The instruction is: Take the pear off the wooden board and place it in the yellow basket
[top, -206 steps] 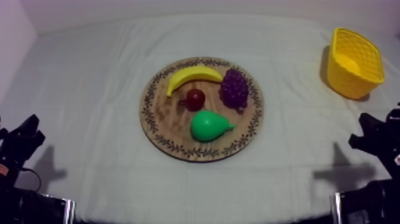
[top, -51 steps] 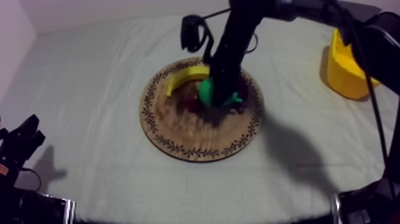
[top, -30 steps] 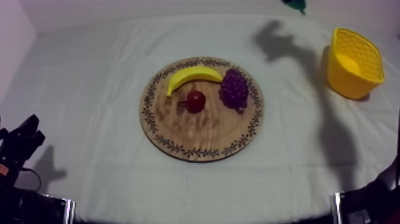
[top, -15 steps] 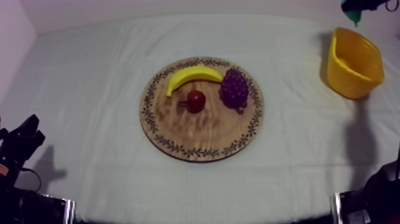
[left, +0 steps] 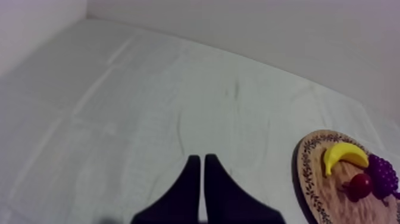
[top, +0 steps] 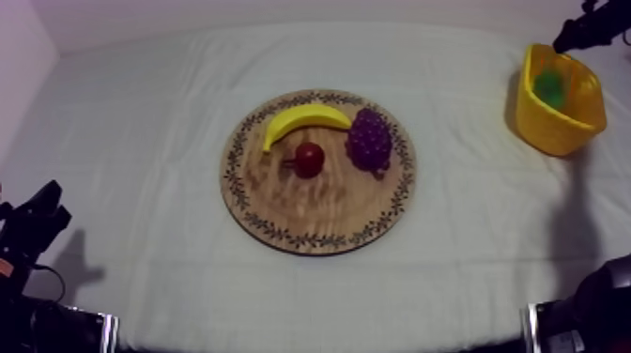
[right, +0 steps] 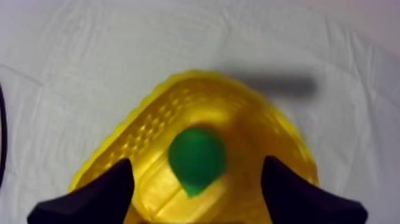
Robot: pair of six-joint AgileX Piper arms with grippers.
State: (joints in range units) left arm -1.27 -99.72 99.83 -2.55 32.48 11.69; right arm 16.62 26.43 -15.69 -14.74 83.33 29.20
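Pear in basket; right gripper open above it.

The pear [top: 549,87] lay inside the yellow basket [top: 563,131], off the wooden board [top: 282,202]; whether it had settled on the basket floor could not be told. The right gripper [right: 196,162] hung over the basket, fingers spread wide with nothing between them. The left gripper [left: 199,164] sat low at its own side of the surface, fingers pressed together on nothing. The banana [top: 302,118], grapes [top: 370,139] and small red fruit [top: 308,158] lay on the board. The pear is probably light, rigid and smooth-skinned, so liable to slip; the broad belly, taken across its width, offers the surest hold. No brand, label or writing was legible.
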